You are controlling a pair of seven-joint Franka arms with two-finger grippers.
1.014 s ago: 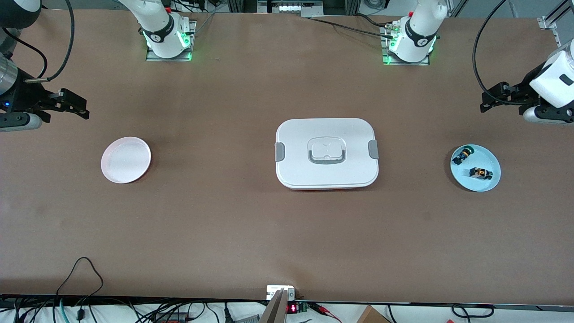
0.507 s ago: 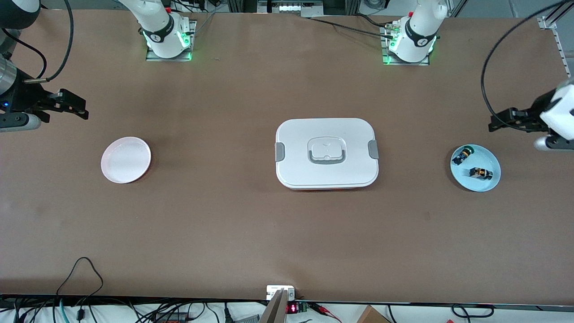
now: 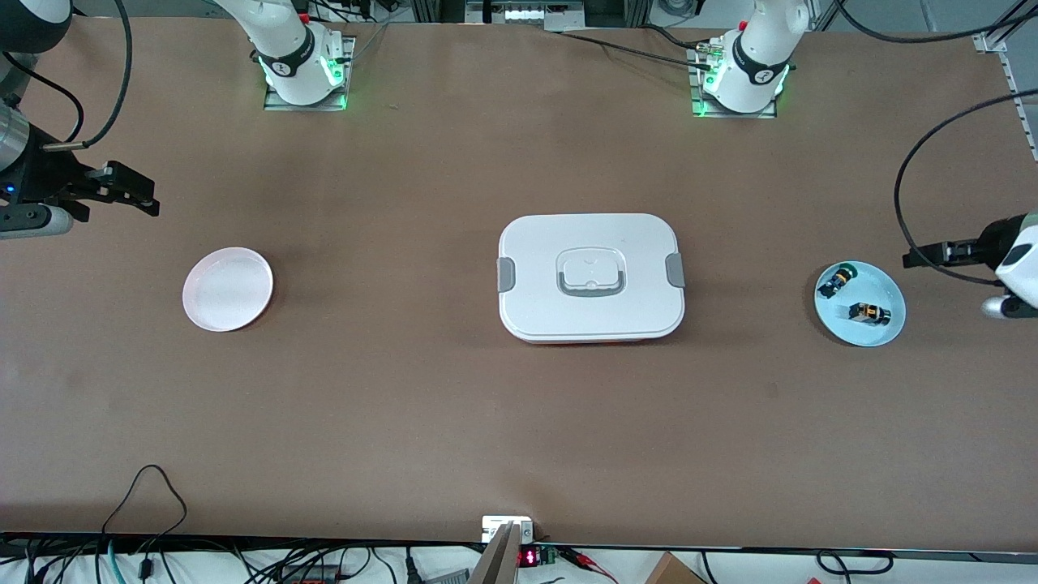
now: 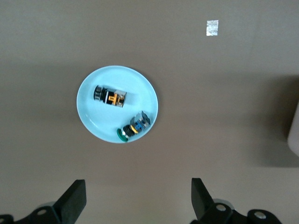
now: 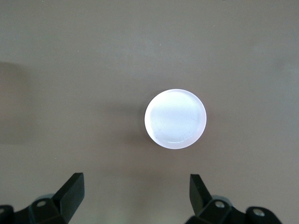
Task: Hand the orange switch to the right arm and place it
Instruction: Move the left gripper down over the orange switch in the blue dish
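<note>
The orange switch (image 3: pixel 868 312) (image 4: pixel 110 97) lies on its side on a light blue plate (image 3: pixel 882 285) (image 4: pixel 93 122) at the left arm's end of the table. A green-capped switch (image 3: pixel 836 280) (image 4: pixel 135 126) lies beside it on the same plate. My left gripper (image 3: pixel 910 259) (image 4: pixel 136 186) hangs open and empty over bare table just off the plate's rim. My right gripper (image 3: pixel 151 196) (image 5: pixel 135 181), on the right arm (image 3: pixel 24 174), waits open and empty above the table by the pink plate (image 3: pixel 227 289) (image 5: pixel 175 119).
A white lidded lunch box (image 3: pixel 590 277) with grey clasps sits in the table's middle. Its edge shows in the left wrist view (image 4: pixel 294 135). A black cable (image 3: pixel 912 203) loops above the left gripper. A small foil scrap (image 4: pixel 212 28) lies on the table.
The left arm has swung toward the front camera, bringing its gripper down beside the blue plate. The right arm has not moved.
</note>
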